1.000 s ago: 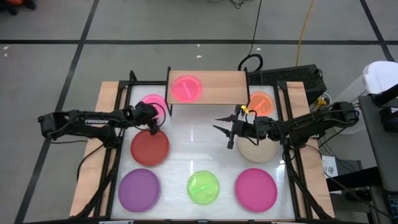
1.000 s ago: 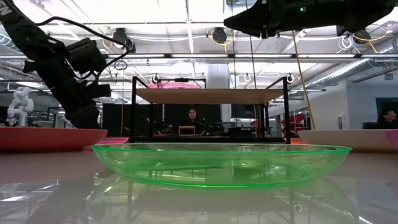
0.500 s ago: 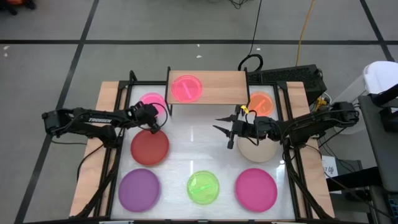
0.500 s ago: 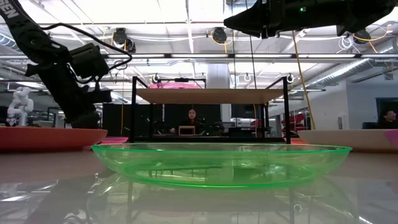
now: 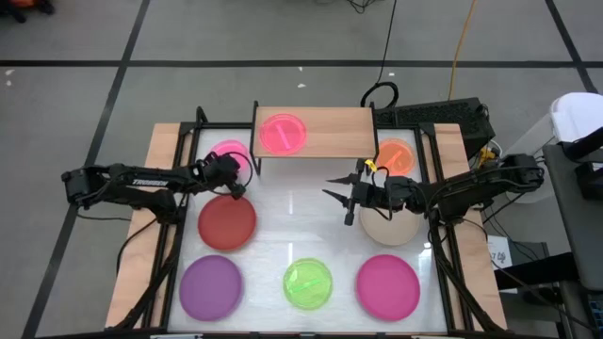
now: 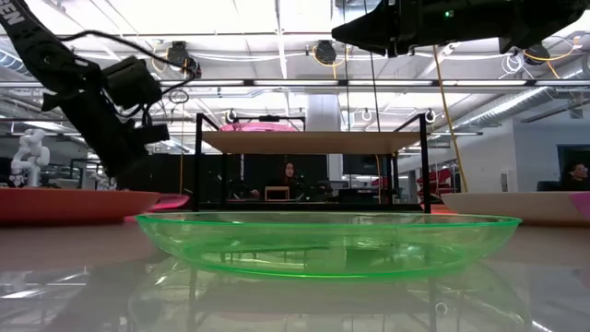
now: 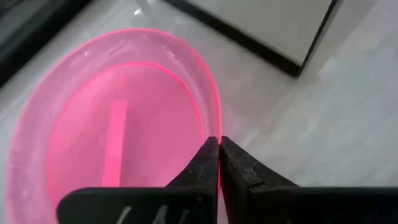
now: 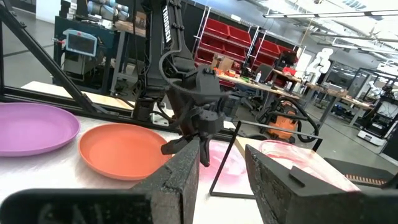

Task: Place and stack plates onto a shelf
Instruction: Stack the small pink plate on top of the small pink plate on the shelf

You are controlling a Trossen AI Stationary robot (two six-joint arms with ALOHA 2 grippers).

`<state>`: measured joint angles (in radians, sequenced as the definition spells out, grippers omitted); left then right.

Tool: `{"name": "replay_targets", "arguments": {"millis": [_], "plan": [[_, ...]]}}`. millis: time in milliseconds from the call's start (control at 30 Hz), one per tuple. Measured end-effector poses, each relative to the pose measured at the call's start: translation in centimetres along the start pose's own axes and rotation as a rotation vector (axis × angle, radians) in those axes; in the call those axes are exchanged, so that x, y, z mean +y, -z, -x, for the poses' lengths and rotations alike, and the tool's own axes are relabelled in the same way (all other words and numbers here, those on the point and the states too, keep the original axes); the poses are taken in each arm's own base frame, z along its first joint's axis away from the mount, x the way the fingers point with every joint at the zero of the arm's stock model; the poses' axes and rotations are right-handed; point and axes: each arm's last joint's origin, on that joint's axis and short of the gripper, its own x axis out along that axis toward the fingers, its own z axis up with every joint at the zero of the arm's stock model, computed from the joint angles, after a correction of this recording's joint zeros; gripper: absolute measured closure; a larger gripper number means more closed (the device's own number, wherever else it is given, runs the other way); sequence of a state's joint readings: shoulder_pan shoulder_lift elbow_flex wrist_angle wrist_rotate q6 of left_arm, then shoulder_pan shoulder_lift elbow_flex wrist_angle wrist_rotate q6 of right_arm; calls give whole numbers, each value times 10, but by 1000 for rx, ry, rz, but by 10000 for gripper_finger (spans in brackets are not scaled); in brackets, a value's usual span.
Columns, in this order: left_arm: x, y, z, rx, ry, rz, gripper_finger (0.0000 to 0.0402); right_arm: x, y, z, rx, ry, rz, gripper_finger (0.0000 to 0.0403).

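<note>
A small pink plate (image 5: 230, 154) lies on the white table just left of the shelf (image 5: 330, 132), a light-wood board on black legs. My left gripper (image 5: 234, 179) is at the plate's near edge and shut on it. A second pink plate (image 5: 283, 133) rests on the shelf's left part. My right gripper (image 5: 337, 193) hovers open over the table's middle, above the beige plate's (image 5: 391, 229) left side. Red (image 5: 227, 223), purple (image 5: 210, 287), green (image 5: 308, 282), magenta (image 5: 387, 287) and orange (image 5: 395, 155) plates lie flat on the table. My left gripper pinches the small pink plate's rim (image 7: 217, 121) between its two fingertips (image 7: 208, 155), on the side of the plate toward the table's near edge. The fingers come from the table's left, slanting down. Whether the plate is lifted clear of the table, I cannot tell.
The shelf's black legs (image 5: 256, 155) stand right beside the held plate. The shelf's right part (image 5: 344, 132) is bare wood. Black frame rails (image 5: 170, 235) run along both table sides. In the low view the green plate (image 6: 327, 242) fills the foreground.
My left gripper has shut on the near rim of the small pink plate, staying at about the same place. The right arm has kept still.
</note>
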<state>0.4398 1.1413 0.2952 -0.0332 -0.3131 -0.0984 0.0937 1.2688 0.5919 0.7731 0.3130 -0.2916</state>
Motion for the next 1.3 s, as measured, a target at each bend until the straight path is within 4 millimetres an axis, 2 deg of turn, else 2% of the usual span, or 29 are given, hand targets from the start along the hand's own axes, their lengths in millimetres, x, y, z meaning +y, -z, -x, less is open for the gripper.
{"name": "replay_targets", "arguments": {"millis": [300, 433, 667, 867, 1033, 1300], "plan": [[12, -39, 42, -131, -220, 65, 400, 0, 0, 0, 6, -2, -31, 291], [19, -55, 63, -217, -263, 88, 400, 0, 0, 0, 5, -1, -42, 291], [25, -94, 104, -446, -220, 136, 401, 0, -1, 0, -6, 1, -46, 291], [14, -130, 128, -649, -94, 39, 401, 0, -2, 0, -15, 4, -48, 291], [-8, -155, 125, -627, -61, -87, 401, -1, -2, 0, -21, 6, -36, 291], [-51, -190, 88, -512, -58, -338, 401, -2, -4, 0, -39, 15, -1, 291]]}}
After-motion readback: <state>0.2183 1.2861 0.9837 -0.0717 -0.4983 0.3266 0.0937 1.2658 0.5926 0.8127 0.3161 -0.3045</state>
